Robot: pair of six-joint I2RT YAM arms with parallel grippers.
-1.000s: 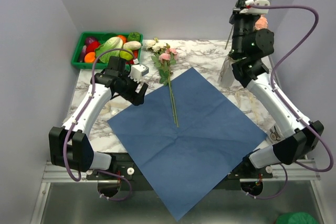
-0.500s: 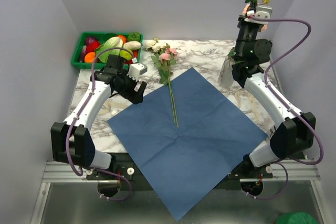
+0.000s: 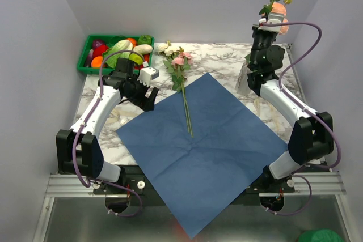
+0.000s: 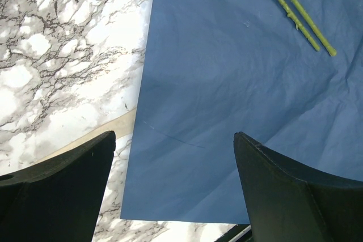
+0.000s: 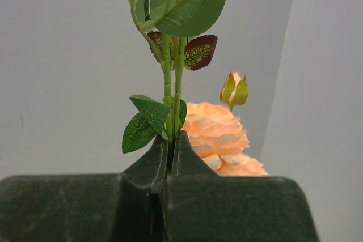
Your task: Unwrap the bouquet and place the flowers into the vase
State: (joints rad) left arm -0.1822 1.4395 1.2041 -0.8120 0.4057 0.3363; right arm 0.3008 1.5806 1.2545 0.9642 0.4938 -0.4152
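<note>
Right gripper [image 5: 171, 140] clamped on two rose stems [image 5: 172, 77], held upright, blooms above fingers; probably raised so stem ends clear mouth of vase [image 3: 245, 79] below, beside forearm. Left gripper [image 4: 170, 157] jaws apart, empty, over blue paper [image 4: 227, 111]; other flowers [image 3: 180, 63] beyond it.

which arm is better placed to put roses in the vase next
Right. The right pincer is shut on rose stems, held high on the same side as the vase. The left pincer hangs open and empty over the blue paper, across from it.
</note>
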